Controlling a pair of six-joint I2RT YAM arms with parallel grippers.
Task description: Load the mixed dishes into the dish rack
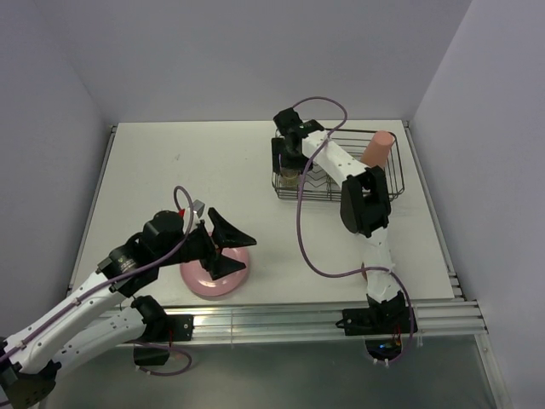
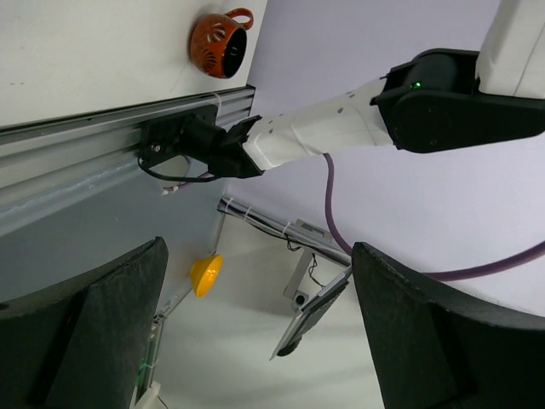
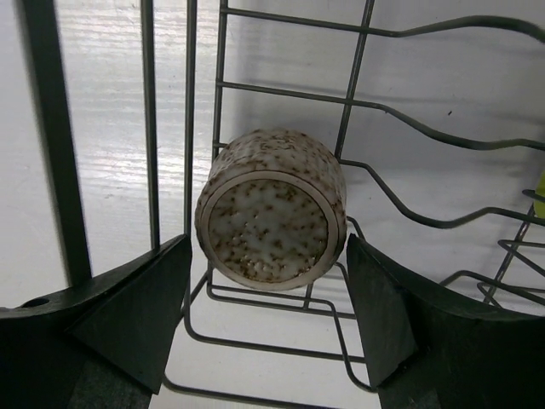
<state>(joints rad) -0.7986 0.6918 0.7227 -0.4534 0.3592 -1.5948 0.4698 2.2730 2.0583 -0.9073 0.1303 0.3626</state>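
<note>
**Cup stands in the rack between spread fingers; plate waits under the other arm**

The right tool [image 3: 271, 315] is released. Its two dark fingers [image 3: 136, 315] stand apart on either side of the speckled beige cup [image 3: 271, 217], with only a thin gap at each side. The cup stands on the wire floor at the left end of the dish rack [image 1: 319, 186], one round end facing the wrist camera.

The left tool [image 1: 226, 247] is also spread wide and holds nothing. It hangs over the pink plate [image 1: 213, 277] and is turned sideways, so its camera looks along the near edge towards the right arm's base. It does not touch the plate.

The tabletop [image 1: 170, 170] is plain white with a metal rail [image 1: 281, 319] along its near edge. Pale grey-lilac walls [image 1: 255, 51] close it in on three sides.

The black wire rack sits at the far right of the tabletop. Besides the cup, it holds the salmon-pink tumbler [image 1: 377, 149], which leans at its right end. The plate lies flat on the tabletop at the near left, well apart from the rack. The dark red mug [image 2: 220, 34] rests on the tabletop close to the rail.
</note>
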